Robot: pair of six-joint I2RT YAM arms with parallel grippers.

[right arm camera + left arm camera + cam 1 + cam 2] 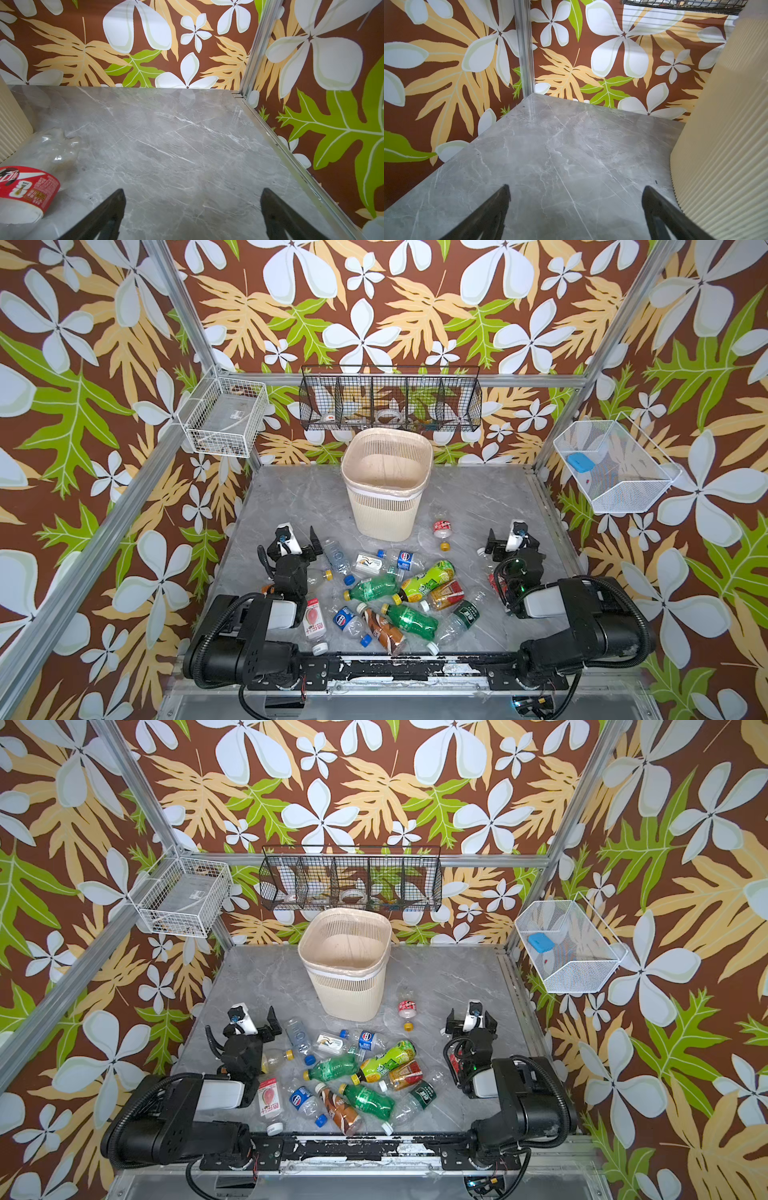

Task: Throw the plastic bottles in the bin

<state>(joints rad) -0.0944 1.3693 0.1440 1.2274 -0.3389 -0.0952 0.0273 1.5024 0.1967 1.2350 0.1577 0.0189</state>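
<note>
Either side of the tall beige slotted bin (386, 485), left gripper (576, 188) and right gripper (193, 190) gape empty; best grasp the red-labelled clear bottle (31, 187) mid-body.

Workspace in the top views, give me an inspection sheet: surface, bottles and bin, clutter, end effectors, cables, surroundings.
Surface: grey marble-pattern table, no spills seen.
Job's things: plastic bottles lie scattered at the front between the arms; a red-label bottle lies apart, beside the bin. The bin stands upright at the back, lined, no bottle seen inside.
Clutter: nothing seen.
Grippers: left end effector and right end effector are both open and empty, over bare table.
Cables: black conduit loops along both arms; no snag seen.
Surroundings: black wire rack and white wire baskets hang on floral walls.
</note>
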